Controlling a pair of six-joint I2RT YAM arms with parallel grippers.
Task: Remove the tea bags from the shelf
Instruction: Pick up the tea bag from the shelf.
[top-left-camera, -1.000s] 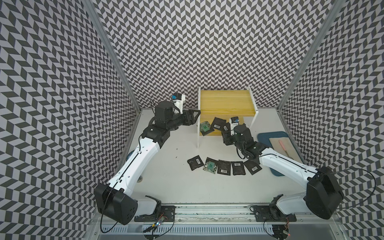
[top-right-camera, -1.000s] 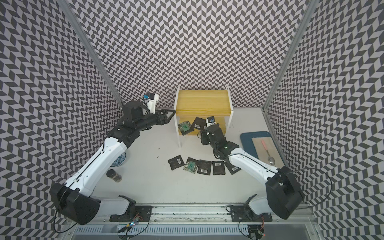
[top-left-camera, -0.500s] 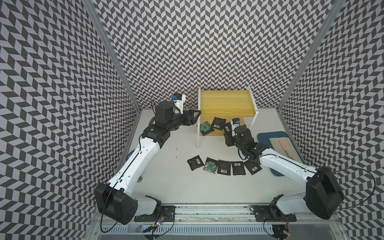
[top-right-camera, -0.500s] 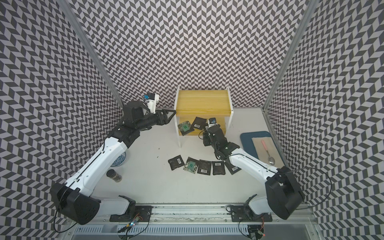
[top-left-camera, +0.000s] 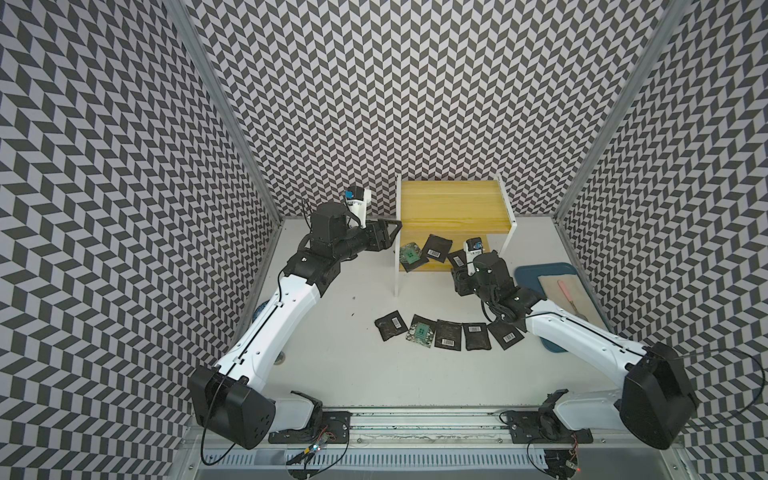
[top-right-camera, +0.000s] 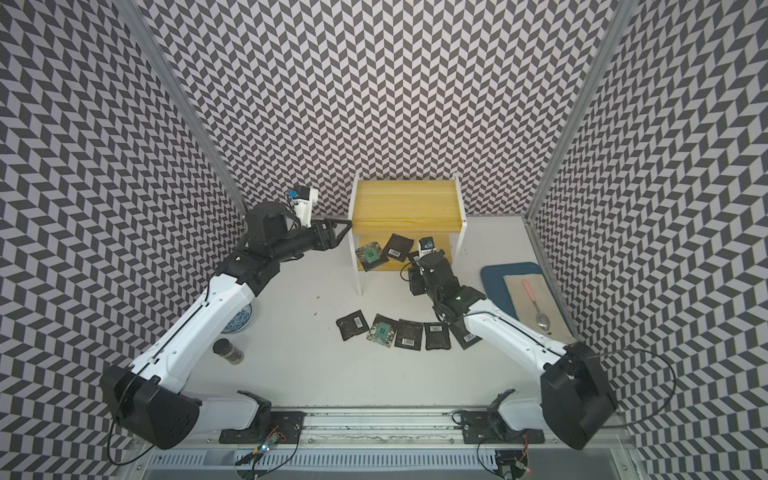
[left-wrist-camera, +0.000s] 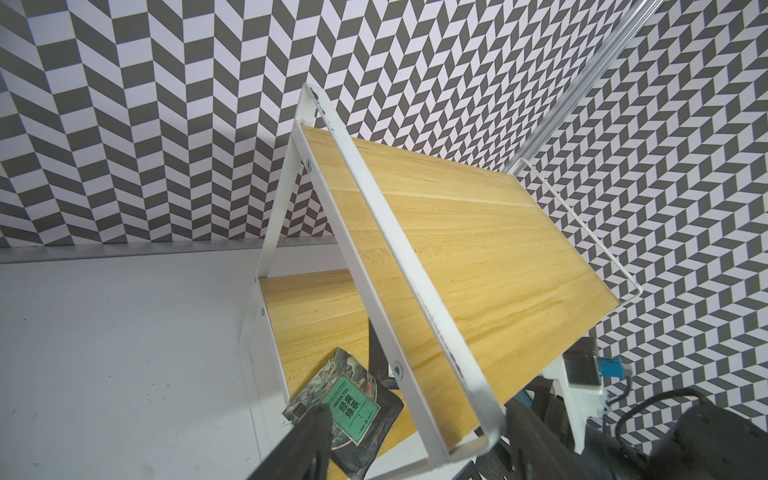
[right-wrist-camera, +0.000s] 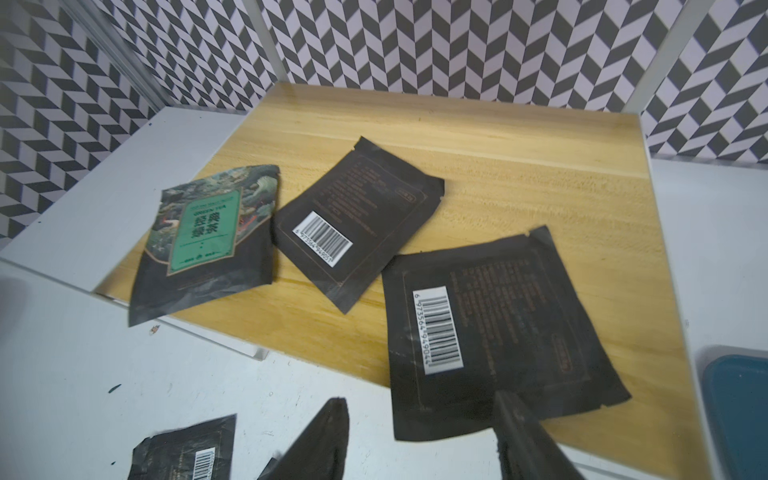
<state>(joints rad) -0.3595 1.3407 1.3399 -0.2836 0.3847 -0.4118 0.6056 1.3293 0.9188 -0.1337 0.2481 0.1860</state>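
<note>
**Five tea bags out, three left on the shelf**

The task is judged to be a little over halfway. Five tea bags (top-left-camera: 448, 340) are laid in a row on the worktop (top-left-camera: 340, 374), behind the right claw (right-wrist-camera: 419, 399) and beside its arm. Three are left on the lower board (right-wrist-camera: 519, 174) of the shelf (top-left-camera: 453, 203). The upper board (left-wrist-camera: 478, 249) is seen bare.

The right claw is held partly wide and nothing is gripped in it. The nearest barcode sachet (right-wrist-camera: 490, 332) lies just ahead of it. One finger (right-wrist-camera: 523, 436) is seen over its near corner, but whether it is touched cannot be told. A second barcode sachet (right-wrist-camera: 353, 228) lies further ahead, and the green-faced one (right-wrist-camera: 208, 237) is beside that, overhanging the board's edge.

The left claw (left-wrist-camera: 417, 411) is placed astride the white side frame (left-wrist-camera: 374, 208) of the shelf, jaws apart, with no tea bag in it. Whether the frame is pressed cannot be told. It is supposed that the nearest sachet is to be taken next.
</note>
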